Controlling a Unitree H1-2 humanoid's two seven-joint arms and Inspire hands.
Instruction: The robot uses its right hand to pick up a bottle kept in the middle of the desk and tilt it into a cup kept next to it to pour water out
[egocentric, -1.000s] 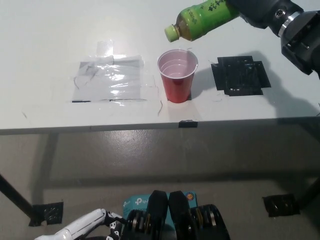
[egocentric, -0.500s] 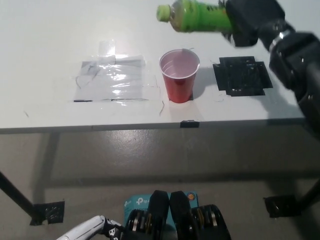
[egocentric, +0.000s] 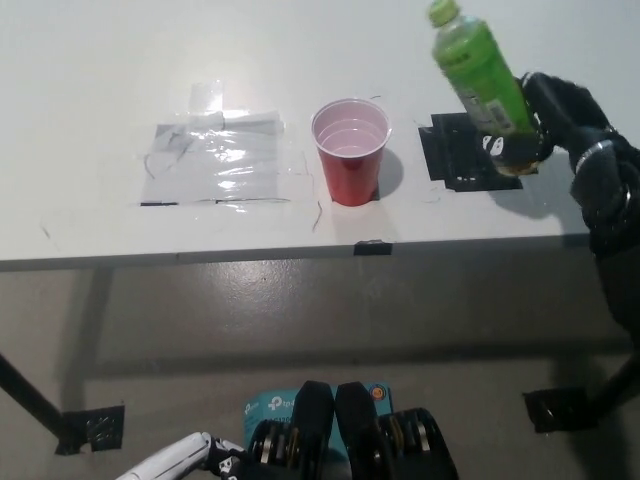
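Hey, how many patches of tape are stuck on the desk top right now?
2: a clear shiny tape patch left of the red plastic cup, and a black tape patch right of it, partly hidden by the green bottle in the black right hand.

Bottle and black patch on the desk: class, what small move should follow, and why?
Probably finish righting the bottle and bring it left and toward the front edge, to set it down between the cup and the black patch. The right robot hand holds it nearly upright just above the patch, clear of the red cup.

White desk (egocentric: 90, 70): red cup (egocentric: 351, 152) upright mid-front, clear taped plastic (egocentric: 218, 158) left, black tape square (egocentric: 470, 152) toward right edge.
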